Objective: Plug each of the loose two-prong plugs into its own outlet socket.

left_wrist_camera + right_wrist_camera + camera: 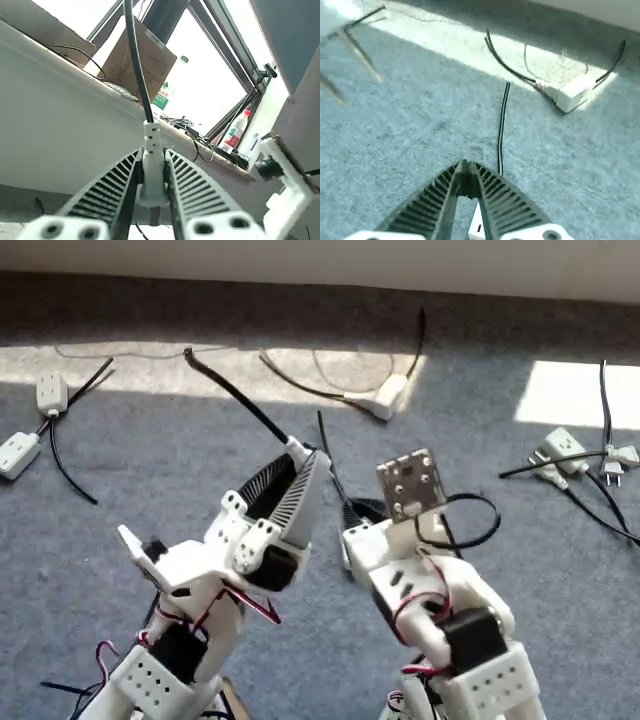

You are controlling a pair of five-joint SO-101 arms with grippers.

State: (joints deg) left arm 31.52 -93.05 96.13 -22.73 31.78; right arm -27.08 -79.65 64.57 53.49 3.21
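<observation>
My left gripper point(152, 175) is shut on a white two-prong plug point(151, 160), whose black cord point(136, 65) runs away from the fingers. In the high view this gripper point(300, 468) is raised over the middle of the carpet, with the cord point(232, 390) trailing to the back left. My right gripper point(466, 176) is low over the carpet with its fingertips together. A white piece point(477, 226) shows in the gap behind the tips; I cannot tell if it is held. A black cord point(502, 127) lies just ahead. A white outlet socket point(574, 93) sits farther off.
Grey carpet covers the floor. Two white outlets point(50, 392) with black cords lie at the far left. One outlet point(388, 395) with a cord plugged in lies at the back middle. More outlets and plugs point(565, 448) sit at the right. A wall runs along the back.
</observation>
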